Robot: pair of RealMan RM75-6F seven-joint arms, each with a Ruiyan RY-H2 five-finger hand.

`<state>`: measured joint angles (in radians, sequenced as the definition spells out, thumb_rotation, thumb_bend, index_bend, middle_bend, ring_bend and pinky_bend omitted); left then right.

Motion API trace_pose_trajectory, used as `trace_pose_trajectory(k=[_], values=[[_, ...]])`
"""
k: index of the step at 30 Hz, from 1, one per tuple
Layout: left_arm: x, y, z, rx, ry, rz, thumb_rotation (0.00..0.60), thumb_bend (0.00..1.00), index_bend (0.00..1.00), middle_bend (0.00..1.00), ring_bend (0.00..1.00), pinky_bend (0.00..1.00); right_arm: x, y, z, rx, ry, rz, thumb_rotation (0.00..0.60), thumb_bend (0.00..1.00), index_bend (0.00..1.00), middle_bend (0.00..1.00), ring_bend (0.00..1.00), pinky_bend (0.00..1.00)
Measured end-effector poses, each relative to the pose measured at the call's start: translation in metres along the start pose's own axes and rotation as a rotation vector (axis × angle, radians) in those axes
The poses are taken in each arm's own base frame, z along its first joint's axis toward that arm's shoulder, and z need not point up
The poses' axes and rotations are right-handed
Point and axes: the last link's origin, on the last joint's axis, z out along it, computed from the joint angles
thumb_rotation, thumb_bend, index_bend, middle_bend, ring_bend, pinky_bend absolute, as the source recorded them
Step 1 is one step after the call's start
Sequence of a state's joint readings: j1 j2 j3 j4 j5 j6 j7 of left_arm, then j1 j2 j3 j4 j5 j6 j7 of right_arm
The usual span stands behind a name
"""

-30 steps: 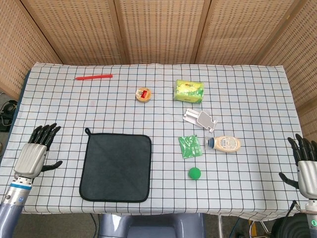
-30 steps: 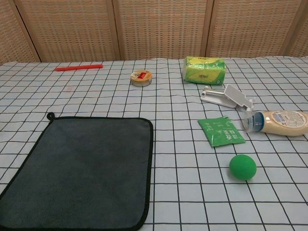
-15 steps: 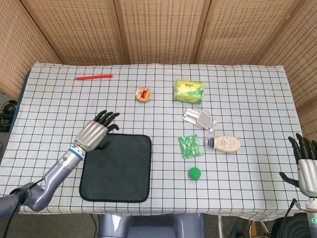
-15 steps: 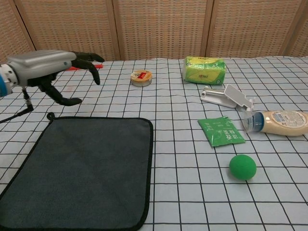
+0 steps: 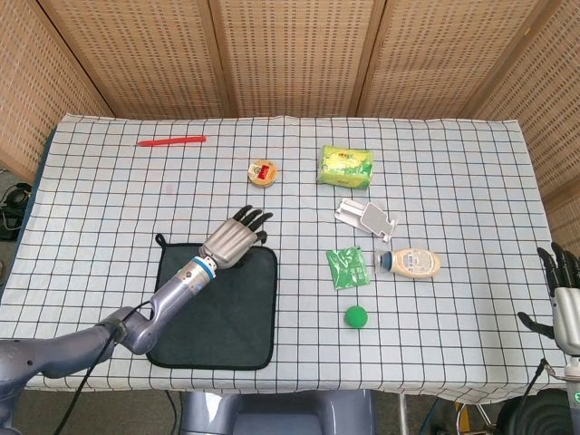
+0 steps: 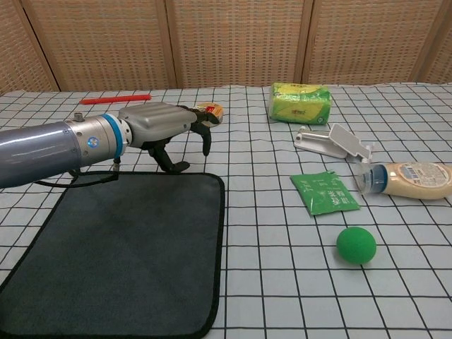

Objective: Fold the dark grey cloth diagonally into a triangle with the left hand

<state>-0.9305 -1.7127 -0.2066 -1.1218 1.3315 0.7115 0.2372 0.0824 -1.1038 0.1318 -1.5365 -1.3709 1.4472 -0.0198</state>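
The dark grey cloth point(image 5: 217, 313) point(image 6: 120, 254) lies flat and square on the checked tablecloth, with a small loop at its far left corner. My left hand point(image 5: 234, 243) point(image 6: 161, 126) hovers over the cloth's far edge, near the far right corner. Its fingers are spread and point away from me, and it holds nothing. My right hand point(image 5: 564, 304) shows only at the right edge of the head view, over the table's near right corner, fingers apart and empty.
To the right of the cloth lie a green sachet point(image 5: 348, 268), a green ball point(image 5: 356, 316), a bottle on its side point(image 5: 411, 264) and a white clip point(image 5: 366, 217). Farther back are a round tin point(image 5: 263, 172), a green pack point(image 5: 345, 167) and a red stick point(image 5: 171, 140).
My left arm has swept in from the table's left edge to the right, and its hand now hangs over the cloth's far right part. The right hand has slid slightly outward.
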Motion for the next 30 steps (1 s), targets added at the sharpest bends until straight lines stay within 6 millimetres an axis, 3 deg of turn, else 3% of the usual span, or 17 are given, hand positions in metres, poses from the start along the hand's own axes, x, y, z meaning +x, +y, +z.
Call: trace_pose_trajectory(k=[12,30], values=[[-0.016,0.017,0.026,0.009,-0.046,0.012,0.600,0.47,0.38,0.00,0.00,0.00,-0.002,0.004,0.003,-0.013,-0.009,0.005,0.600,0.00,0.00,0.00,0.00,0.00],[-0.030,0.026,0.033,0.021,-0.056,0.018,0.600,0.47,0.43,0.00,0.00,0.00,-0.001,0.006,0.004,-0.017,-0.010,0.013,0.600,0.00,0.00,0.00,0.00,0.00]])
